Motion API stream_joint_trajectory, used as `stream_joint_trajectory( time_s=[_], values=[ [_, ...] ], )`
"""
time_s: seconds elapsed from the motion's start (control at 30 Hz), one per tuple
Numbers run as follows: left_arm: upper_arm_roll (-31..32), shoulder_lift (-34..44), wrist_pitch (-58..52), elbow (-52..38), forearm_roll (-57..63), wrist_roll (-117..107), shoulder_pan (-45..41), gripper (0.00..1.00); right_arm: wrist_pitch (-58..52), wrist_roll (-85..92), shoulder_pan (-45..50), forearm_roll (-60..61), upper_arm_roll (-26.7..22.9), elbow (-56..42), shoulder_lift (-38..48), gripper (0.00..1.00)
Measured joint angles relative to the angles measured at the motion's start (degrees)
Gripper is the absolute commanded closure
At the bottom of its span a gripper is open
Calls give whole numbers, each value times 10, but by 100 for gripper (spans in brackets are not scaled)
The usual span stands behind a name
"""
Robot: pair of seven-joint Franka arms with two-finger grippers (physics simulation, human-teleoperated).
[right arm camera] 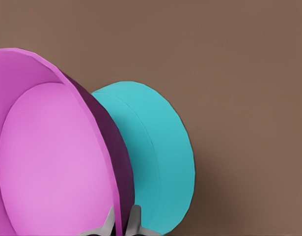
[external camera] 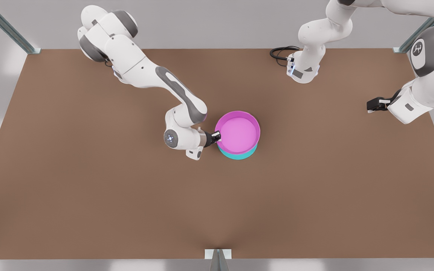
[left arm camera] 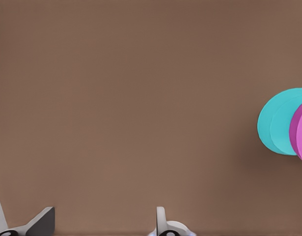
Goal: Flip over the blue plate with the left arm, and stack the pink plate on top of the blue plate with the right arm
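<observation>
The right tool (external camera: 217, 136) is clamped on the rim of the pink plate (external camera: 238, 131), one finger inside the wall and one outside, as the right wrist view shows (right arm camera: 122, 223). That edge grip keeps the plate mouth-up and leaves its underside free to settle on whatever lies below. It sits near the middle of the brown surface (external camera: 89, 195), directly over the blue plate (external camera: 238, 154), which peeks out as a crescent on the near side.

In the right wrist view the blue plate (right arm camera: 155, 162) shows a plain flat disc with a sloping wall and no hollow, so it looks already turned base-up, ready to carry the other one. Whether the two plates touch or a small gap remains cannot be told.

The left tool (external camera: 376, 104) hangs well apart at the front view's right edge, above bare surface, its fingers (left arm camera: 161, 221) spread and holding nothing; that arm waits.

The pink plate is a round, shallow magenta dish with a lighter inside; the blue one is turquoise and seems the same size.
</observation>
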State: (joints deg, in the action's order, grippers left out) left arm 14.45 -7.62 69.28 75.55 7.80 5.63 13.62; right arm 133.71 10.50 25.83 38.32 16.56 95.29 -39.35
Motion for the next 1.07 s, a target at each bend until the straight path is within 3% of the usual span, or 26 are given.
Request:
stream_joint_trajectory(
  time_s=[0.23,0.27,0.6,0.67,0.73,0.83,0.87,0.93,0.97,1.07],
  values=[
    [0,-2,0,0,0,7,0,0,8,-16,0,-9,-1,2,-8,76],
    [0,-2,0,0,0,7,-1,0,8,-19,1,-11,-1,4,-8,0],
    [1,-2,0,0,0,9,-1,0,-2,-40,-17,-23,-17,-22,36,0],
    [1,-2,0,0,0,9,-1,0,-71,-47,-24,-72,-74,-161,47,0],
    [1,-2,0,0,-1,10,0,0,-175,-57,-28,-178,-100,-306,52,0],
    [1,-1,0,0,-1,10,0,0,-310,-62,-51,-384,-116,-373,91,0],
    [2,-1,0,0,-1,10,0,0,-344,-60,-76,-425,-127,-344,133,0],
    [2,-2,0,0,-1,10,-1,0,-360,-62,-120,-437,-199,-134,283,0],
    [2,-2,0,0,-1,11,-1,0,-360,-64,-153,-434,-214,-75,320,0],
    [2,-2,0,0,-1,11,0,0,-374,-76,-204,-422,-219,-55,339,0]
  ],
)
